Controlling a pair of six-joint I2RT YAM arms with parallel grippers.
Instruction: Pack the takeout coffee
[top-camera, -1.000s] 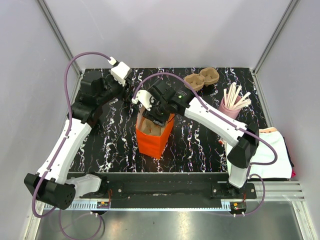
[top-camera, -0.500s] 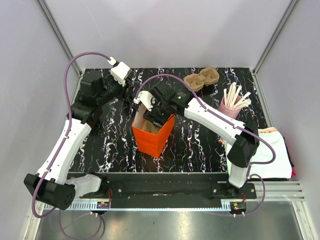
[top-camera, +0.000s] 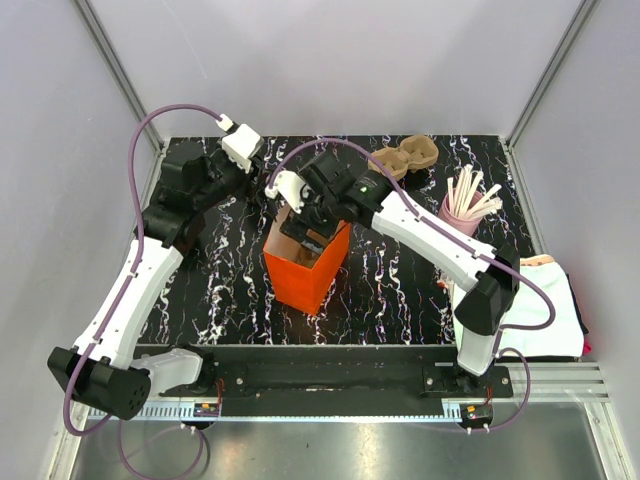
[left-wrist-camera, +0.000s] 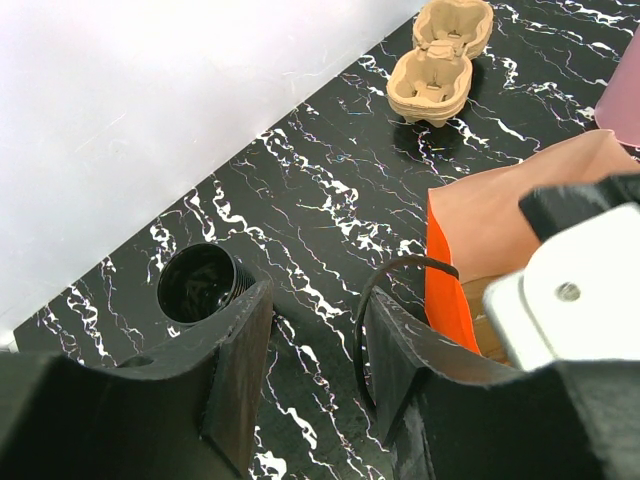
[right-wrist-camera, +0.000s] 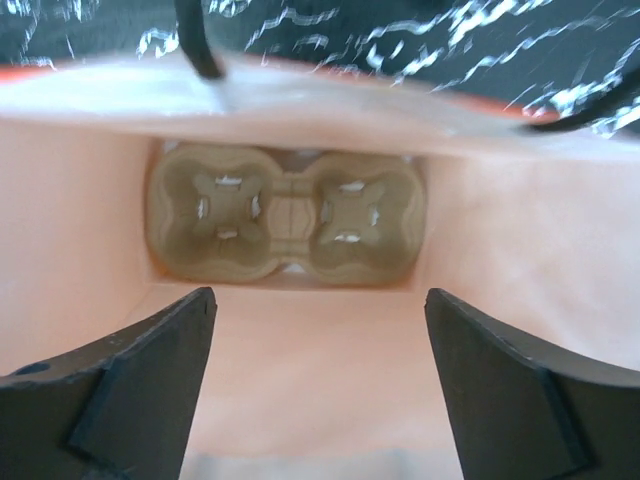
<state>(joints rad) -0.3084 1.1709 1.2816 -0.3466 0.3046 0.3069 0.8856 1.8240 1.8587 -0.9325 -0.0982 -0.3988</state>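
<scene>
Two arms over the worktop (top-camera: 400, 290).

Top view: the orange paper bag (top-camera: 305, 270) stands upright mid-worktop. My right end effector (top-camera: 303, 222) dips into its mouth. My left arm (top-camera: 160, 250) reaches to the far left corner and hides the takeout coffee from this camera. A spare pulp tray (top-camera: 405, 155) and the pink cup of sticks (top-camera: 462, 210) sit well apart from the bag, at the back right.

Left wrist view: my left end effector (left-wrist-camera: 315, 340) is partly spread and holds nothing. The takeout coffee (left-wrist-camera: 198, 285) rests on the worktop just beyond my left finger, near the back wall. I cannot tell whether it is upright or tipped. I judge I am not lined up to grasp it.

Right wrist view: my fingers (right-wrist-camera: 130, 380) are spread wide and grip nothing. A two-cup tray (right-wrist-camera: 285, 215) lies flat on the bag's floor, likely there to seat the cup. I judge the wide spread keeps the mouth open.
</scene>
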